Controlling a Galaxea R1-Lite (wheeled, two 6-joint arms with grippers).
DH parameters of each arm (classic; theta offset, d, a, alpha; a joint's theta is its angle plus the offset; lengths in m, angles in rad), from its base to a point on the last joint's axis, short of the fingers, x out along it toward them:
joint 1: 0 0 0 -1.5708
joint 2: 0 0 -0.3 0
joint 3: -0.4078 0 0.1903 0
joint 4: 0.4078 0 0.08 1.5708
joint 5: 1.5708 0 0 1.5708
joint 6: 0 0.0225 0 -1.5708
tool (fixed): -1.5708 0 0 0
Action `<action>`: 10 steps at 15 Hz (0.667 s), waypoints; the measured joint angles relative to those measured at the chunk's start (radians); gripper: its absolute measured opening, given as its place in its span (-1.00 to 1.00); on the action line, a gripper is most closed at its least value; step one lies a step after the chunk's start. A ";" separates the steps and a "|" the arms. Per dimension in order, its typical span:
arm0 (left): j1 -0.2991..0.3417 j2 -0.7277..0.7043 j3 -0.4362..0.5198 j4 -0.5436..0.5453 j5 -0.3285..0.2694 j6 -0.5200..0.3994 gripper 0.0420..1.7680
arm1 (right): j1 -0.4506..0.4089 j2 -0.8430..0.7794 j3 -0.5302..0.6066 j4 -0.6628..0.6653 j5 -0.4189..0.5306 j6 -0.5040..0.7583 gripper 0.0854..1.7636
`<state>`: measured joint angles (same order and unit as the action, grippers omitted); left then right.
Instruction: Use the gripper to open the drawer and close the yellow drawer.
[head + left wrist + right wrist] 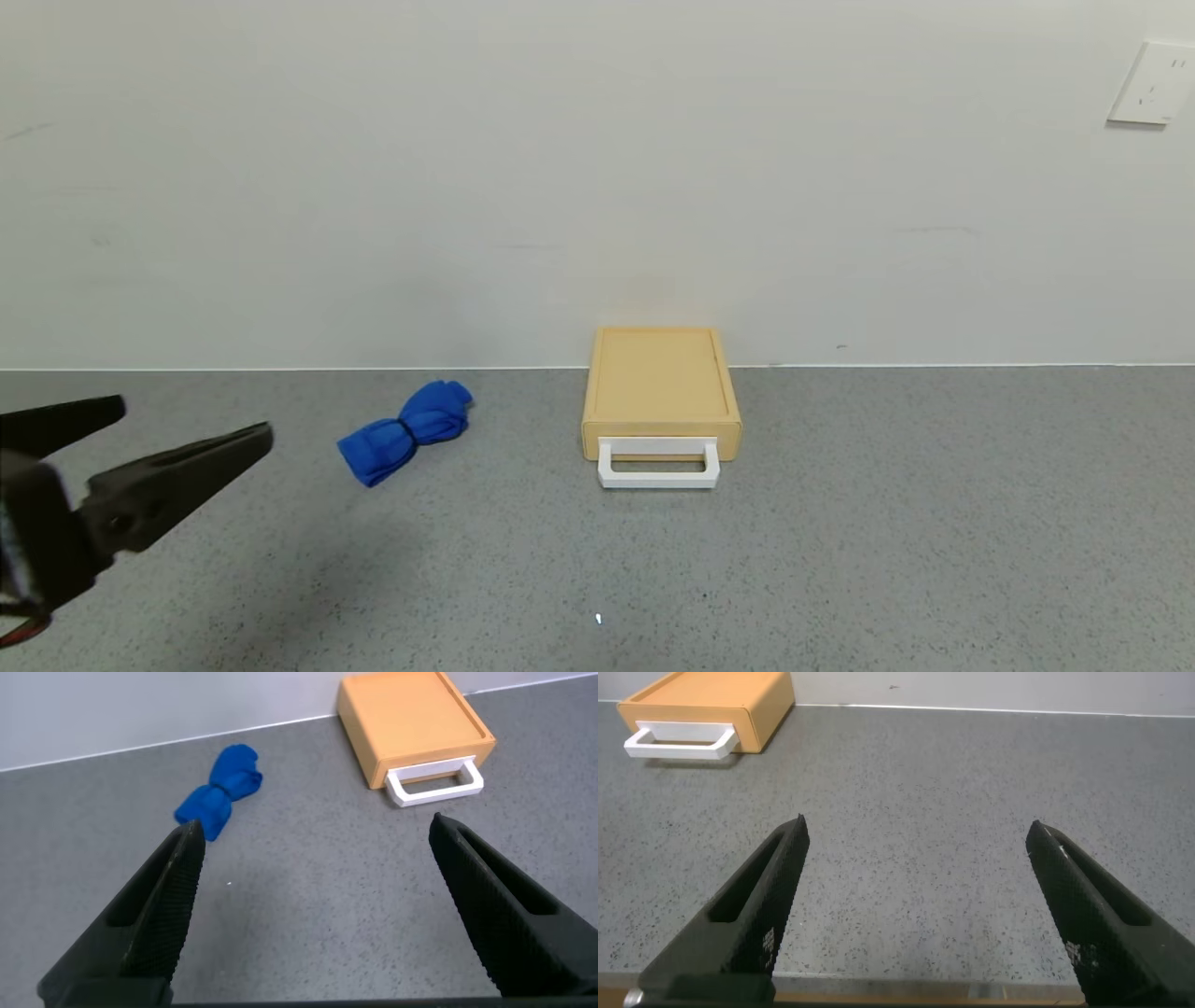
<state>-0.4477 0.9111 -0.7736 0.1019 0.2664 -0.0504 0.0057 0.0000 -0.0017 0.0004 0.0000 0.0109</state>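
Note:
The pale-yellow drawer box (659, 383) stands against the back wall, shut, with its white loop handle (658, 465) facing me. It also shows in the left wrist view (411, 723) and the right wrist view (705, 709). My left gripper (196, 425) is open and empty above the table at the far left, well left of the drawer; its fingers (163, 896) frame bare table. My right gripper (915, 835) is open and empty near the table's front edge, right of the drawer, and is out of the head view.
A rolled blue cloth (406, 431) lies on the grey table (840, 560) between my left gripper and the drawer; it also shows in the left wrist view (220, 791). A white wall socket (1153, 84) is at the upper right.

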 joint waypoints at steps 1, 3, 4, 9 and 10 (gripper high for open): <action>0.017 -0.076 0.041 0.001 -0.001 0.020 0.96 | 0.000 0.000 0.000 0.000 0.000 0.000 0.94; 0.060 -0.209 0.099 0.002 -0.010 0.048 0.96 | 0.000 0.000 0.000 0.000 0.000 0.000 0.94; 0.096 -0.276 0.121 0.003 -0.021 0.056 0.96 | 0.000 0.000 0.000 0.000 0.000 0.000 0.94; 0.309 -0.510 0.192 0.006 -0.034 0.118 0.96 | 0.000 0.000 -0.001 0.001 0.000 0.000 0.94; 0.347 -0.538 0.195 0.006 -0.032 0.128 0.96 | 0.000 0.000 -0.001 0.001 0.000 0.000 0.94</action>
<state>-0.1004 0.3732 -0.5783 0.1077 0.2343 0.0774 0.0062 0.0000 -0.0032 0.0019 0.0000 0.0109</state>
